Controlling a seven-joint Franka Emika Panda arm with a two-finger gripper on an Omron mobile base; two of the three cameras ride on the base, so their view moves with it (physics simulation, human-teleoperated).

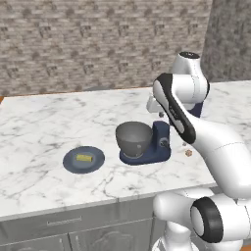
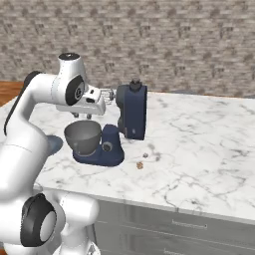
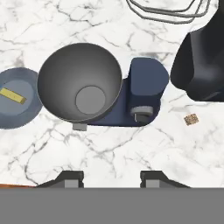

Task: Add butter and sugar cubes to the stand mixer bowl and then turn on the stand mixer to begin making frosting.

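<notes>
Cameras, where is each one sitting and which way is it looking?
Left base view: behind the arm, on its left, looking forward and down at the stand mixer, bowl and butter on its plate; the white arm rises from the lower right.
Right base view: behind, on the right, facing the same counter; the arm rises from the lower left.
Hand view: on the hand, looking straight down into the empty bowl; two dark fingers at the bottom.
All three share the mixer and bowl.
</notes>
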